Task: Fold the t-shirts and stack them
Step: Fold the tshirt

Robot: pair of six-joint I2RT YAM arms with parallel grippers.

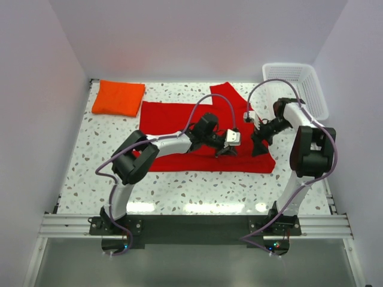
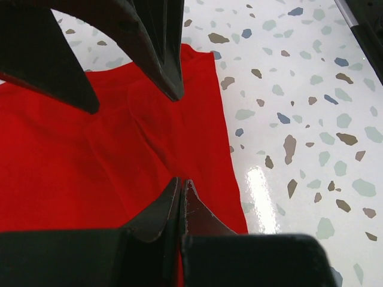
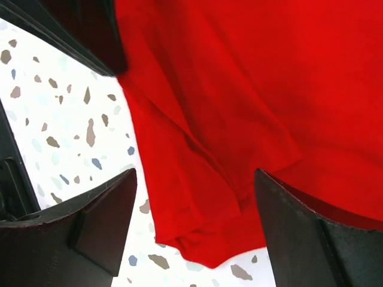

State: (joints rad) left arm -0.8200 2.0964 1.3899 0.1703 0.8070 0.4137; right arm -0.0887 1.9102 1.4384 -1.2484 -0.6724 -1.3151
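The red t-shirt (image 1: pixel 179 119) lies spread across the middle of the speckled table (image 1: pixel 197 188). One sleeve points toward the back. The orange t-shirt (image 1: pixel 118 97) sits as a folded pad at the back left, apart from the red one. My left gripper (image 1: pixel 224 149) hangs just over the red cloth (image 2: pixel 90 167) near its right part. It (image 2: pixel 182 180) is shut, with no cloth seen between its tips. My right gripper (image 1: pixel 258 140) stands open above the red shirt's right edge. In the right wrist view a bunched corner of red cloth (image 3: pixel 203 227) lies under the open gripper (image 3: pixel 196 173).
A white plastic lattice basket (image 1: pixel 299 84) stands at the back right corner, just behind the right arm. The two grippers are close together over the shirt's right side. White walls close in the table on three sides.
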